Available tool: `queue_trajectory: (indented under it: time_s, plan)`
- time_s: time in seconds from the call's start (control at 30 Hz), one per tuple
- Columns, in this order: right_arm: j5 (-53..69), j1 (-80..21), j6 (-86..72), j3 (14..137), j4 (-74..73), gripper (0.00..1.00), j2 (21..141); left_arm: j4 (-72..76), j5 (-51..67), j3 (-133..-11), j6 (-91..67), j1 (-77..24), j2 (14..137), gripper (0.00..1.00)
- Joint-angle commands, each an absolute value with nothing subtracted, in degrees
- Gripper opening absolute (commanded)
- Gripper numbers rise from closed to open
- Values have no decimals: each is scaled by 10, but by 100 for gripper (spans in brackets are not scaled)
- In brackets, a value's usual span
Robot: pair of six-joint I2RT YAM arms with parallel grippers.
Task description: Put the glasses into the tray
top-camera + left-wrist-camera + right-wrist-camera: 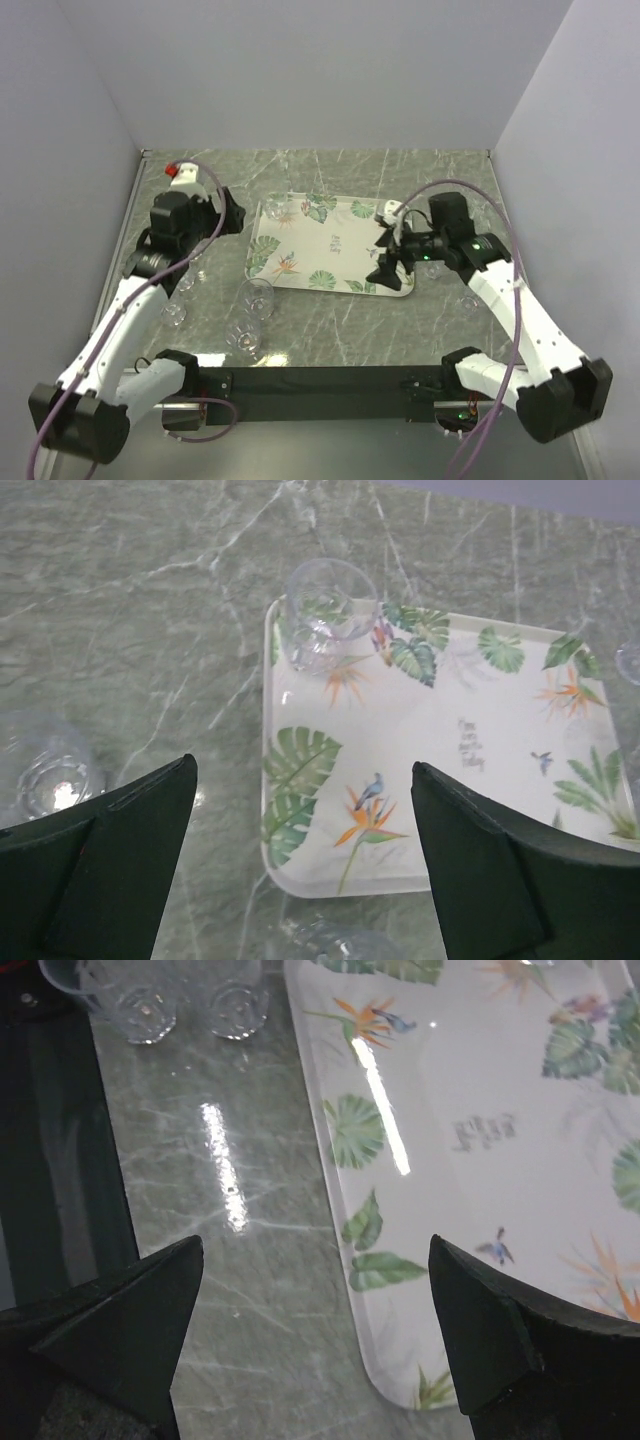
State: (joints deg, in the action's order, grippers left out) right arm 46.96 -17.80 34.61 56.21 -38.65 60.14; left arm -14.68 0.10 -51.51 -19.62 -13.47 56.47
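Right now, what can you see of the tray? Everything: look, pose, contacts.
The tray is a flat rectangle with rounded corners and a low rim, glossy cream-white, plastic by the look, printed with green leaves, orange flowers, small birds and small text. It lies flat on the grey marbled table, slightly skewed to its edges. One clear glass stands in its far left corner. The open right tool hangs over its near right corner, not visibly touching it.
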Motion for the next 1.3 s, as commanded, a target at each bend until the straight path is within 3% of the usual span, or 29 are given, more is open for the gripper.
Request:
queue_trajectory:
  time_s: [0.0,0.2,0.53,0.9,1.27]
  plan:
    - [454,-239,310,616,-392,100,653,-113,-33,-470,-171,-136,513,94]
    - [406,-356,261,708,-380,100,761,-127,-70,-439,-149,-137,454,96]
    - [338,-467,211,852,-396,100,905,-133,-130,-421,-156,-136,404,98]
    - [186,-509,77,847,-302,100,933,-125,-207,-407,-161,-137,349,99]
    - [161,-569,-17,884,-294,99,1029,-127,-217,-406,-161,-137,349,99]
